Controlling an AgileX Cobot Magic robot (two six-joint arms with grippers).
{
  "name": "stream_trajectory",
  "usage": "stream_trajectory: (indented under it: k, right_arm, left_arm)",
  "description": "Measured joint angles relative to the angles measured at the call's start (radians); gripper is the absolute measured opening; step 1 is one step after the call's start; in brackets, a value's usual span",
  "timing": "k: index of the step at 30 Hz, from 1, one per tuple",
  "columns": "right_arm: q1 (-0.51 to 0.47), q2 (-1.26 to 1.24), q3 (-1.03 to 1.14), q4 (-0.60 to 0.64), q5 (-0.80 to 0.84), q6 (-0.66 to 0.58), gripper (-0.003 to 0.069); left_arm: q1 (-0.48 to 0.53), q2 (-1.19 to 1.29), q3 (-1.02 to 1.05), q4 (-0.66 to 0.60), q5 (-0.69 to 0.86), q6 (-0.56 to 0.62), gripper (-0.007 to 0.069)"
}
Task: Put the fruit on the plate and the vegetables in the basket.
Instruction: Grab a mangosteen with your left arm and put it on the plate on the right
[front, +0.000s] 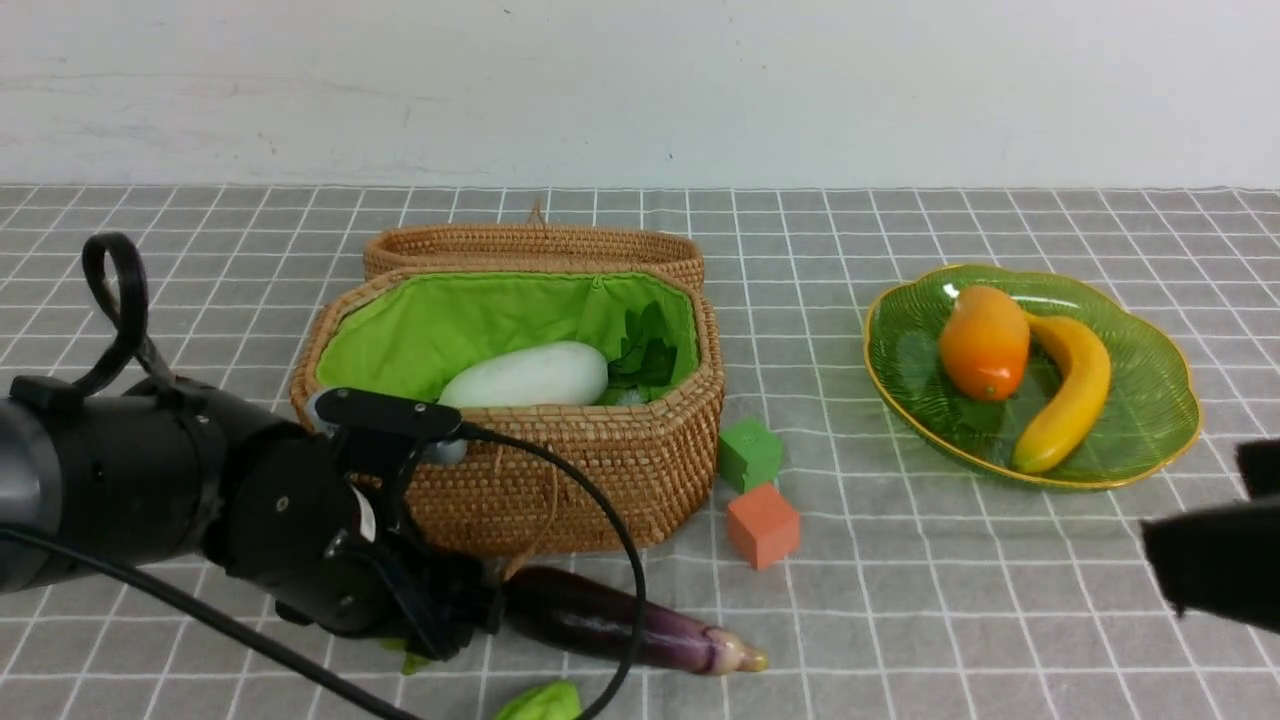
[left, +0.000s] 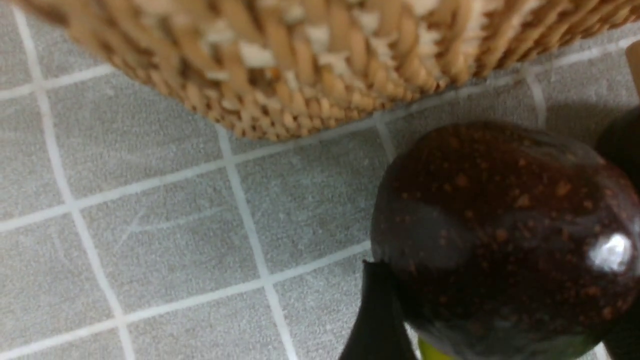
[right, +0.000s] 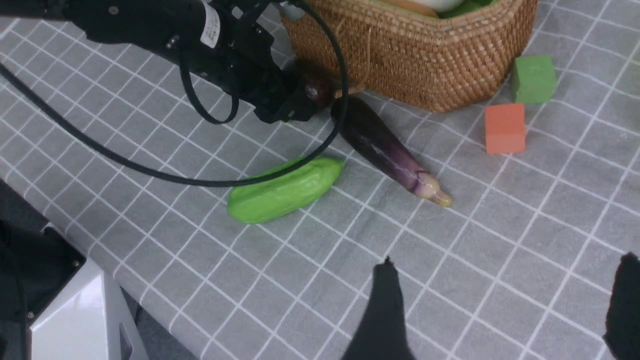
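No legible text — white arm sticker (right: 212, 26) unreadable

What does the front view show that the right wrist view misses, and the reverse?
Front only: the plate holding the banana and orange-yellow fruit, plus the woven lid. Right wrist only: the round dark fruit at the tip of the left arm, the light green piece in full, the open right pincer. Both: basket, eggplant, green cube, orange cube, left arm.
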Motion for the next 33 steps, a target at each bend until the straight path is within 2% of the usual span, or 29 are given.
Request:
stream_trajectory:
  k: [5,21,25,29,33]
  right_arm:
    - [0.001,-0.065,0.0,-0.036,0.085,0.0,0.0549]
    - [0.002,-0.194,0.177,-0.075,0.086,-0.013,0.0549]
    - [0.002,-0.194,0.2,-0.075,0.073,-0.082,0.0549]
    - [0.002,-0.194,0.2,-0.075,-0.008,-0.149,0.0549]
    - [0.002,-0.194,0.2,-0.075,-0.114,-0.155,0.0549]
  left_arm:
    - [0.0,-0.014,0.0,-0.012,0.037,0.0,0.0509]
    - [0.0,-0.21,0.001,-0.027,0.221,0.023,0.0509]
    - [0.0,-0.265,0.001,-0.047,0.311,0.077,0.0509]
    - [0.0,-0.304,-0.001,-0.138,0.37,0.178,0.0509]
    - [0.0,-0.308,-0.041,-0.245,0.412,0.302,0.0508]
